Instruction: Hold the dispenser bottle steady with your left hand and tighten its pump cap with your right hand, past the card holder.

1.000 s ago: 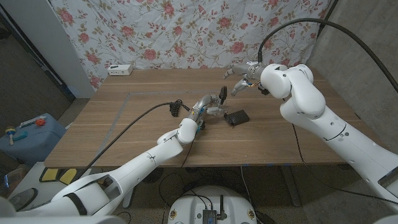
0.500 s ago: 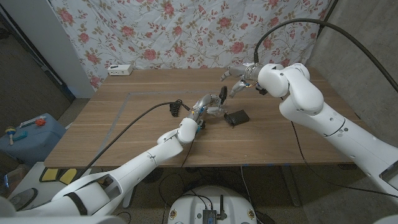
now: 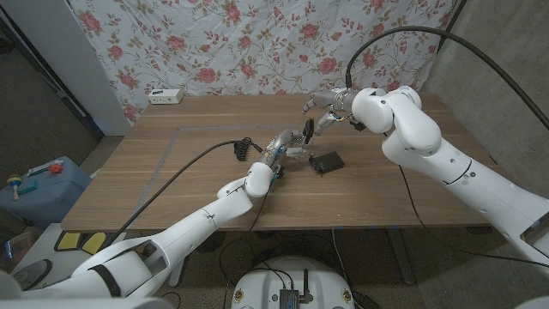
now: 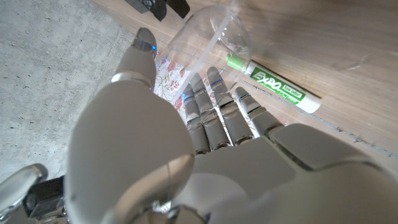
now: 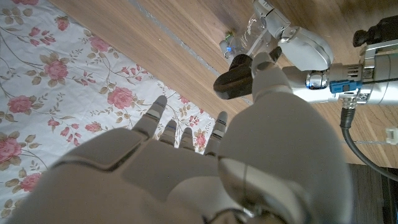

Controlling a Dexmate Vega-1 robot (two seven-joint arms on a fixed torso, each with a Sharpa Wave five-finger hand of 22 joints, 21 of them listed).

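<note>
1. The left hand (image 3: 287, 146) wraps its fingers (image 4: 214, 115) around the clear dispenser bottle (image 4: 202, 37), holding it upright mid-table, just beside the dark card holder (image 3: 327, 161).
2. The right hand (image 3: 323, 112) hovers above and just behind the bottle, fingers (image 5: 163, 127) spread and holding nothing — its thumb (image 5: 264, 65) near the black pump cap (image 5: 232, 78).
3. The step in hand looks like the approach: bottle steadied, cap not yet gripped. The next move would call for closing the right fingers around the cap and turning it (without jostling the bottle).
4. A green marker (image 4: 273, 90) lies on the wooden table (image 3: 171, 167) beside the bottle.
5. Hard to make out — whether the thumb touches the cap, and how far the cap is already screwed on.
</note>
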